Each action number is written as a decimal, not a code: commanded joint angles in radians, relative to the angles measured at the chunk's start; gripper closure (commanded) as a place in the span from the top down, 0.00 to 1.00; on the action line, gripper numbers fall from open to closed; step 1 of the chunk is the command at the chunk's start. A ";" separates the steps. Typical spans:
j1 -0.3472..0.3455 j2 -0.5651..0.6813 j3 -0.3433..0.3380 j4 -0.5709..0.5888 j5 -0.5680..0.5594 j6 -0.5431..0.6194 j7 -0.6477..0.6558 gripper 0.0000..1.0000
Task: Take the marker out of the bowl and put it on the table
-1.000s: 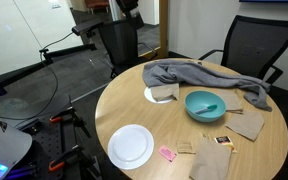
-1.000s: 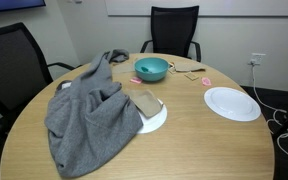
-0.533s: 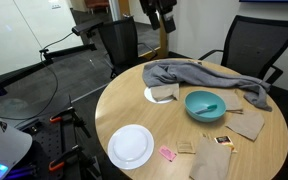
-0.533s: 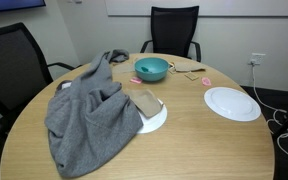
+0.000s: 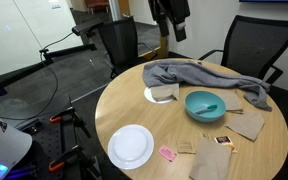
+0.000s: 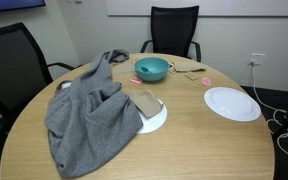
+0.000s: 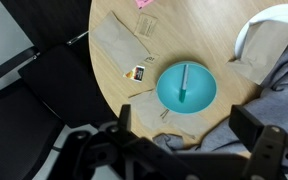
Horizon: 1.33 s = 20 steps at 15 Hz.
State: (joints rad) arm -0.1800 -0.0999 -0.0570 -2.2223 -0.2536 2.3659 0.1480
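**Above the bowl, line up before going down**

Well above the bowl [image 7: 162, 92] hangs the gripper [image 7: 184, 120], jaws spread wide and holding nothing. The marker [image 7: 184, 80] lies inside the bowl, across its floor. The best approach, I judge, is to descend straight over it and set the jaws crosswise to its length. Then pinch mid-shaft and clear the rim before moving to bare table [image 7: 214, 30] beside the bowl.

The tool [image 5: 172, 28] is black, blocky and two-fingered.
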 commanded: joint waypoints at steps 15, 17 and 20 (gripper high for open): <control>0.025 0.169 -0.054 0.013 -0.095 0.317 0.070 1.00; 0.030 0.203 -0.058 0.018 -0.081 0.368 0.044 1.00; 0.033 0.253 -0.056 0.030 -0.015 0.423 -0.009 1.00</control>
State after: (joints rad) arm -0.1597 0.1057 -0.1001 -2.2206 -0.3335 2.7445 0.2074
